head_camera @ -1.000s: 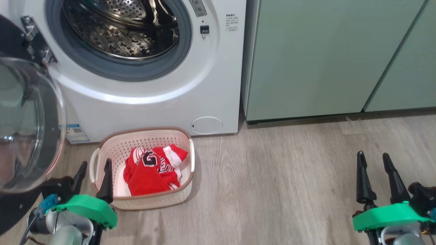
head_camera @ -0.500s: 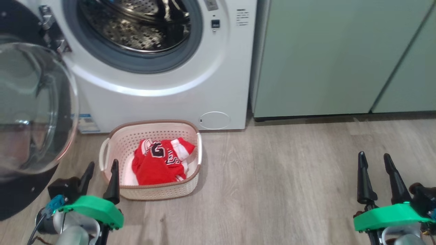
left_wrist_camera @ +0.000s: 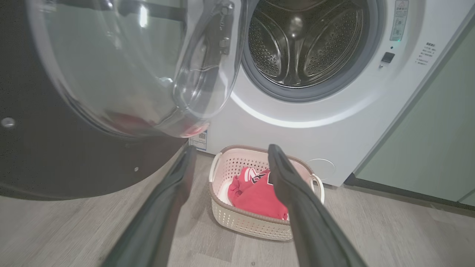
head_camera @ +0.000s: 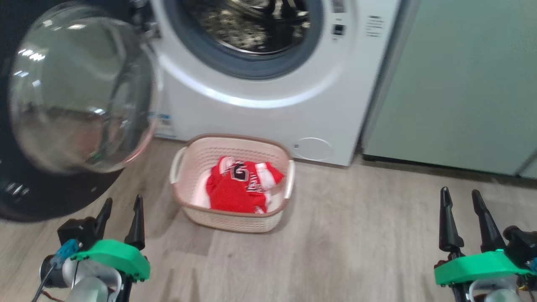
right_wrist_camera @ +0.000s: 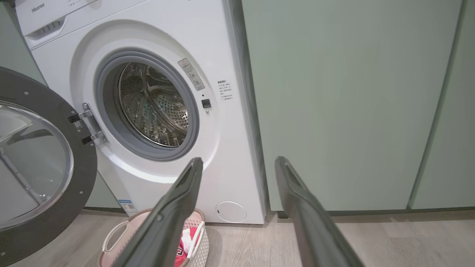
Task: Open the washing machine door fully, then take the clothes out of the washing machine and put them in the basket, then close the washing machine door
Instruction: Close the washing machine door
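Note:
The white washing machine (head_camera: 260, 109) (right_wrist_camera: 230, 55) stands with its door (head_camera: 79, 92) (left_wrist_camera: 111, 66) (right_wrist_camera: 33, 163) swung wide open to the left, black rim and clear dome facing me. Its steel drum (left_wrist_camera: 304, 40) (right_wrist_camera: 154, 105) looks bare. The red clothes (head_camera: 241, 184) (left_wrist_camera: 256, 193) lie in the cream basket (head_camera: 197, 157) (left_wrist_camera: 241, 222) (right_wrist_camera: 115, 237) on the floor before the machine. My left gripper (head_camera: 121, 207) (left_wrist_camera: 230, 152) is open and holds nothing, low at the left of the basket. My right gripper (head_camera: 459, 195) (right_wrist_camera: 239, 161) is open and holds nothing, far right of the basket.
Pale-green cabinet doors (head_camera: 461, 84) (right_wrist_camera: 341, 104) stand right of the washer. Wooden floor (head_camera: 356, 235) stretches between the basket and my right gripper. The open door juts out over the floor at the left, close to my left gripper.
The head view has swung left: washer, basket and door shifted right in the picture. Both grippers stay open but have moved level. The clothes lie unchanged in the basket.

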Robot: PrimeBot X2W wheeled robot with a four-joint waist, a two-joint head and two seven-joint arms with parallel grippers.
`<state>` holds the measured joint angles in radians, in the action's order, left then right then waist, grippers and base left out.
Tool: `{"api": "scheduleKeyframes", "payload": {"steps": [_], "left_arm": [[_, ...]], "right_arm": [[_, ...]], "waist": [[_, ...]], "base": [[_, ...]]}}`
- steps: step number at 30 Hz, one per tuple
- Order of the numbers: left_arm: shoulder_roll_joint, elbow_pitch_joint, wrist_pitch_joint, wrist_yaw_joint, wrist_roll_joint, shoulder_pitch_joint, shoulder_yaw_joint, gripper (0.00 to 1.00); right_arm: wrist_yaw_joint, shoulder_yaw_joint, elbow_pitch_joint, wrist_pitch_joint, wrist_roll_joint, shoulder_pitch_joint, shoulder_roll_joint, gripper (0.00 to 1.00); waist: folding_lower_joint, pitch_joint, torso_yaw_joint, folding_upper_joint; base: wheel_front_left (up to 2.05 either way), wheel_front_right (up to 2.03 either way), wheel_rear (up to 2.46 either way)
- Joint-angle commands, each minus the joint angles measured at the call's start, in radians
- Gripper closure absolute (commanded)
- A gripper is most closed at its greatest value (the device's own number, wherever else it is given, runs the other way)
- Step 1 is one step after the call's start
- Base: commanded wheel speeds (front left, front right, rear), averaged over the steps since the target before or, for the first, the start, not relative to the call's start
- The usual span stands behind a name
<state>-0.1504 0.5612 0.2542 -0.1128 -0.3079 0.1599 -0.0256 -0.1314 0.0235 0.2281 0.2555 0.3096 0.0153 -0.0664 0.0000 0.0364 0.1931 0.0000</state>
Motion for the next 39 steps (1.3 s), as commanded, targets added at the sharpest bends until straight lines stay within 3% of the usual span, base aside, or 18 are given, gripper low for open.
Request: {"api": "scheduleKeyframes", "payload": {"steps": [1,14,31,32,35,36,39], "left_arm": [[-0.016,-0.036,0.008,0.009,0.008,0.050,-0.042,0.00],[-0.019,-0.048,0.008,0.028,0.019,0.070,-0.086,0.00],[-0.004,-0.112,0.008,0.037,0.014,0.028,-0.209,0.00],[-0.005,-0.110,0.008,0.035,0.011,0.027,-0.216,0.09],[-0.011,-0.092,0.008,0.026,-0.017,0.030,-0.246,0.91],[-0.016,-0.085,0.008,0.021,-0.036,0.035,-0.263,1.00],[-0.025,-0.066,0.008,0.010,-0.088,0.055,-0.302,1.00]], "right_arm": [[0.001,-0.021,-0.033,0.006,0.009,0.019,-0.005,0.00],[0.001,-0.023,-0.033,0.006,0.008,0.048,0.006,0.00],[0.001,-0.101,0.008,0.006,0.024,0.130,-0.017,0.00],[0.001,-0.099,0.008,0.006,0.024,0.128,-0.017,0.00],[0.001,-0.087,0.007,0.006,0.025,0.115,-0.016,0.00],[0.001,-0.082,0.005,0.006,0.025,0.110,-0.016,0.00],[0.001,-0.071,0.000,0.006,0.022,0.098,-0.014,0.00]], "waist": [[0.0000,-0.004,0.068,0.0000],[0.0000,-0.028,0.296,0.0000],[0.0000,-0.060,0.317,0.0000],[0.0000,-0.058,0.316,0.0000],[0.0000,-0.047,0.309,0.0000],[0.0000,-0.044,0.307,0.0000],[0.0000,-0.038,0.302,0.0000]], "base": [[0.00,0.00,0.00],[0.00,0.00,0.00],[0.00,0.00,0.00],[0.00,0.00,0.00],[0.00,0.00,0.00],[0.00,0.00,0.00],[0.00,0.00,0.00]]}}
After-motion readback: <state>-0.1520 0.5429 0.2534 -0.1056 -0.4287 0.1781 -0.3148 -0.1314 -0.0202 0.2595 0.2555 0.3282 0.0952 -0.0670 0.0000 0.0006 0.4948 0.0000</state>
